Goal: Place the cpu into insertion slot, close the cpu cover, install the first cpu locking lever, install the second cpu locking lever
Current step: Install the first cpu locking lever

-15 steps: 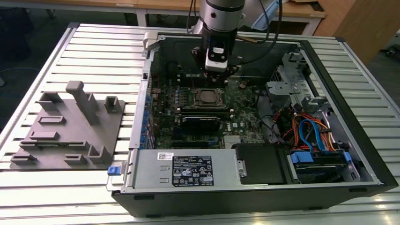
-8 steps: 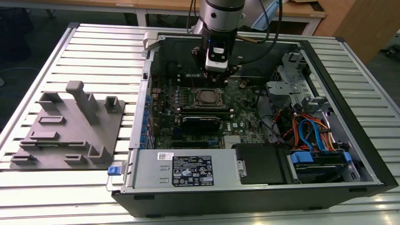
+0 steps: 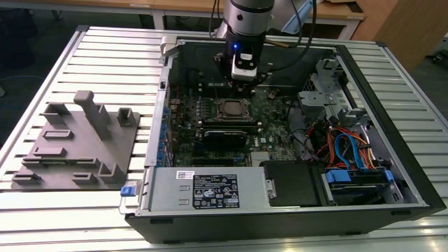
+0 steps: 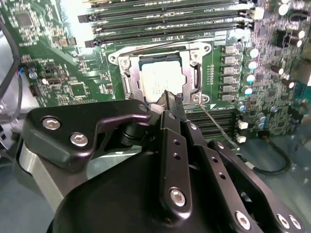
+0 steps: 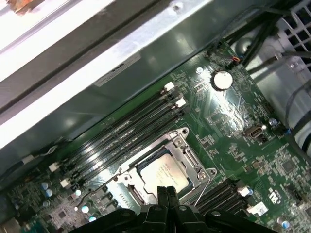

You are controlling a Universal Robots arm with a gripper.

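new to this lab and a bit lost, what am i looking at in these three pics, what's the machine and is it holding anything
It is a robot arm reaching down into an open computer case that lies on a slatted table. The exterior view is taken from off the arm and takes in the whole scene. On that view's left, a grey moulded tray sits beside the case. Both wrist views come from cameras riding on the arm, looking past its pincer at the green board. There the cpu sits in place, with the cpu cover lying flat around it. The pincer's fingers are together, close to the cover's edge, and hold nothing.
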